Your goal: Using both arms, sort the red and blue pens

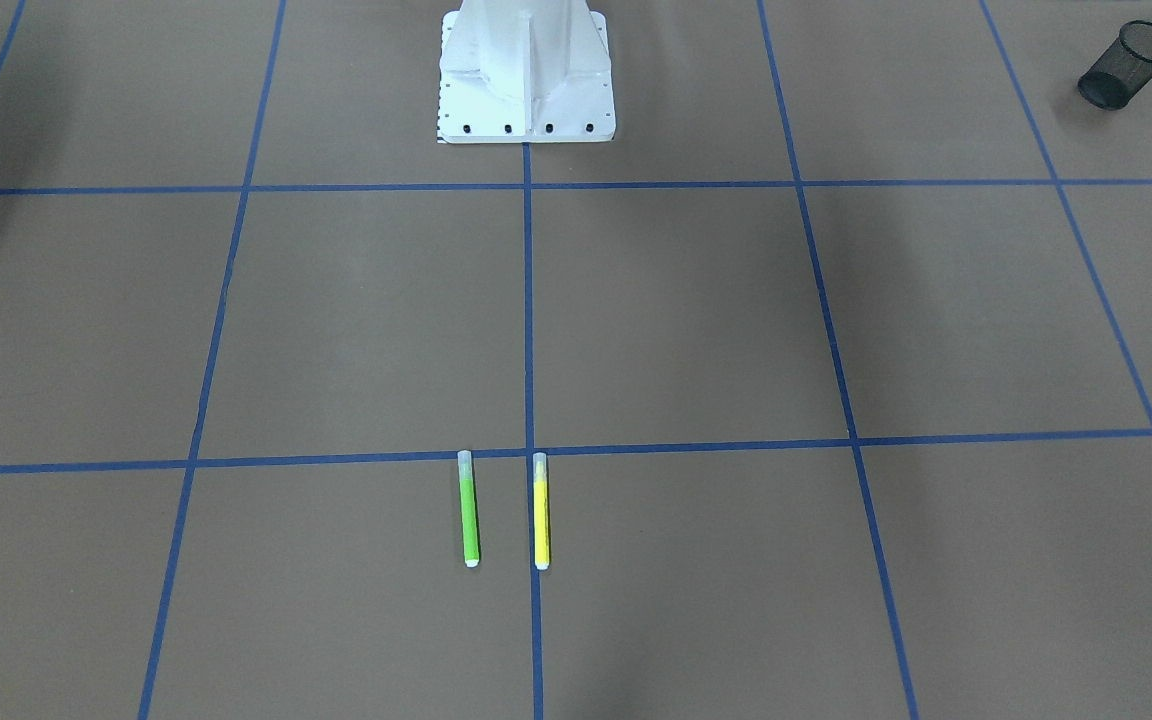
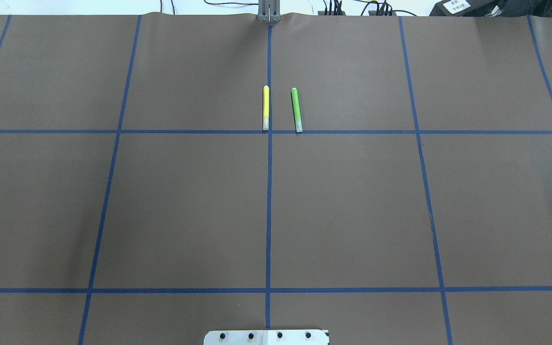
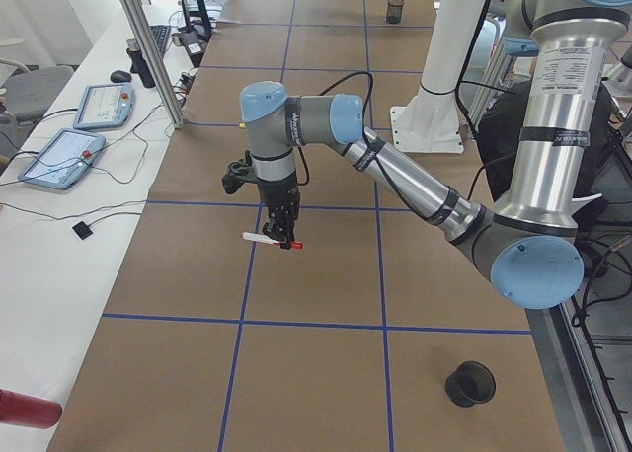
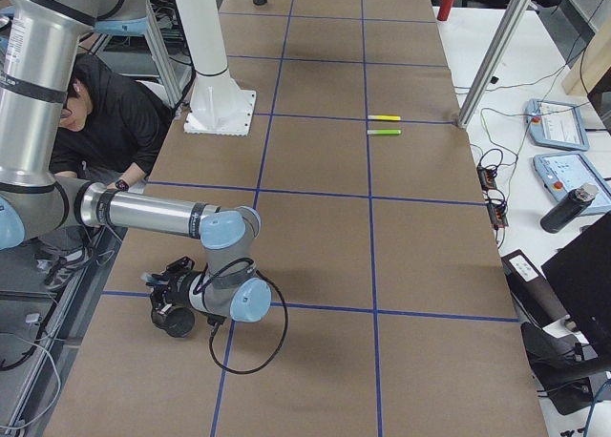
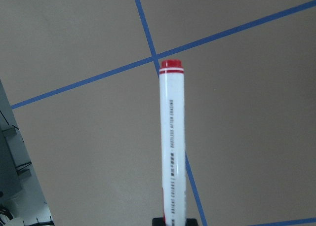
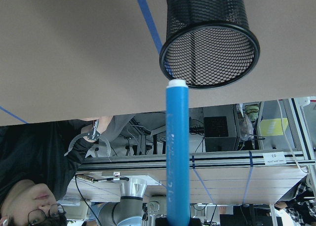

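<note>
Hands on both arms are clamped on pens. My left arm (image 3: pixel 415 181) drops from its shoulder, bends at a low elbow and reaches out across the counter (image 3: pixel 326 373). The wrist is turned so the left hand (image 3: pixel 284 237) points straight down. Its fingers are closed on the red pen (image 3: pixel 272 239), which lies level and crosswise in the grip, held clear above the brown surface. From the left wrist camera I see the white barrel running away from the hand to its red end, with a crossing of blue tape (image 5: pixel 98 78) lines on the counter beyond it.

My right arm (image 4: pixel 143 213) is folded low, forearm nearly level along the robot's side of the counter, wrist curled in. The right hand (image 6: pixel 178 222) grips the blue pen (image 6: pixel 177 152) by one end. The pen's white end sits at the rim of a black mesh cup (image 6: pixel 210 38); I cannot tell whether they touch.

The green marker (image 1: pixel 469 512) and yellow marker (image 1: pixel 541 512) lie side by side, parallel, well apart from both hands.
</note>
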Controlling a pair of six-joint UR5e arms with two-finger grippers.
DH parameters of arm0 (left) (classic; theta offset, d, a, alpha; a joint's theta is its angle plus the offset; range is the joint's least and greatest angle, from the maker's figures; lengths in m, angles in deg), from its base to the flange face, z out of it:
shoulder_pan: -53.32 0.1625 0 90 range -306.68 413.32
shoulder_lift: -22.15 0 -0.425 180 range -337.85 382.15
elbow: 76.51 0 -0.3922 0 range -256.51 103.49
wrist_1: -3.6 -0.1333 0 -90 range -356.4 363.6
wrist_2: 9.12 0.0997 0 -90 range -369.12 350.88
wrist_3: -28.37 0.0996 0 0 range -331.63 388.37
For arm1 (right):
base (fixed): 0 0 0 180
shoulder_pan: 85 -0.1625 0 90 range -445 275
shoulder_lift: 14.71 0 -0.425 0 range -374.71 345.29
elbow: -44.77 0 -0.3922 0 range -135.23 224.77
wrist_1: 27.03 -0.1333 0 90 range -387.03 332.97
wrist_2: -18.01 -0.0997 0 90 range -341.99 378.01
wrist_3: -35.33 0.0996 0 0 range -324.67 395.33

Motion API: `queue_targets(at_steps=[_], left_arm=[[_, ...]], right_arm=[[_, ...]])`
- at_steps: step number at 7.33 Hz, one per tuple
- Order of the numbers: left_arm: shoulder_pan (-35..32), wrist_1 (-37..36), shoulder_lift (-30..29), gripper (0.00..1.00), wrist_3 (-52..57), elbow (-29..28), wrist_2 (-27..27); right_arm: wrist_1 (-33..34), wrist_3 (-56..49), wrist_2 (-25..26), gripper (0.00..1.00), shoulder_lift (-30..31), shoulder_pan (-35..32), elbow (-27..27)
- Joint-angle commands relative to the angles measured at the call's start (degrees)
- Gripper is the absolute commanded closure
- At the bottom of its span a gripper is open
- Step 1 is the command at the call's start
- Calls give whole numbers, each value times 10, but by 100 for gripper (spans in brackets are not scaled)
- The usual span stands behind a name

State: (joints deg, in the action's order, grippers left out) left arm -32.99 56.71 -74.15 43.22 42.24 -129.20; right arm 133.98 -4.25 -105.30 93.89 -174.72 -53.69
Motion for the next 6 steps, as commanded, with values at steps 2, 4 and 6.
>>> queue_targets(at_steps=[2, 4, 6], left_arm=[[0, -15, 0, 100, -1, 31, 0], [-1, -16, 1, 100, -1, 36, 0], [-3, -16, 3, 100, -1, 41, 0]], right_arm=[[-3, 2, 0, 100, -6, 1, 44], [-50, 16, -1, 100, -8, 1, 83], [-77, 29, -5, 100, -8, 1, 99]])
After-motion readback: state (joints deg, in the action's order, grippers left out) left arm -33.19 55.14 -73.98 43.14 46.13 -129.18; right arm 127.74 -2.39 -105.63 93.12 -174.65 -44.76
